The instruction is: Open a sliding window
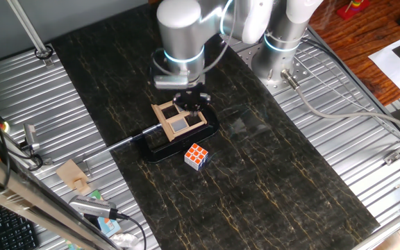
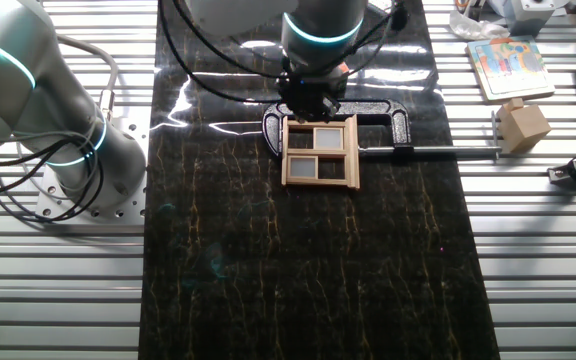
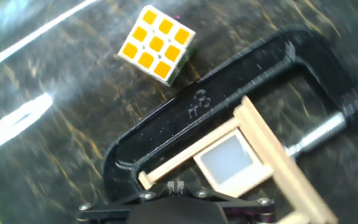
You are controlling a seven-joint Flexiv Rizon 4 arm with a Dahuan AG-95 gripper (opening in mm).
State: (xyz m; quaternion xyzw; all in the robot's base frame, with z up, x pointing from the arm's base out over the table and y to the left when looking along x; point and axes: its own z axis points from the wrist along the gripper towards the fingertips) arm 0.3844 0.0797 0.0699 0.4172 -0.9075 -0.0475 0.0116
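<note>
Light-tan wood, thin slats: the small square sliding window [image 2: 319, 153] with its two grey panes is lying flat on the dark marble-patterned tabletop [image 2: 308, 280], held in the bow of a glossy black C-clamp [image 2: 400, 128] whose steel screw rod [image 2: 438, 152] is sticking out to one side.

Handling, as a judgement: the frame is looking light and fairly stiff, but the slats are slender and probably fragile under a hard squeeze. The clamp is likely keeping the outer frame from skating on the slick top, so only the moving sash should give. Best hold would be a crossbar or the sash edge, pushed along the track, not the panes.

The two-finger gripper [image 1: 188, 99] is sitting directly over the window's far edge, the side nearest the clamp's spine. In the hand view the frame corner and one grey pane are lying just ahead of the jaws, the clamp's black arc beyond that. The fingers are not touching wood; how far off it they are I cannot tell.

Jaw state: closed. The fingertips are hidden under the wrist in both fixed views but show closed together in the hand view.

A multicoloured Rubik's cube [image 1: 196, 155] is resting past the clamp, well apart from the jaws.
</note>
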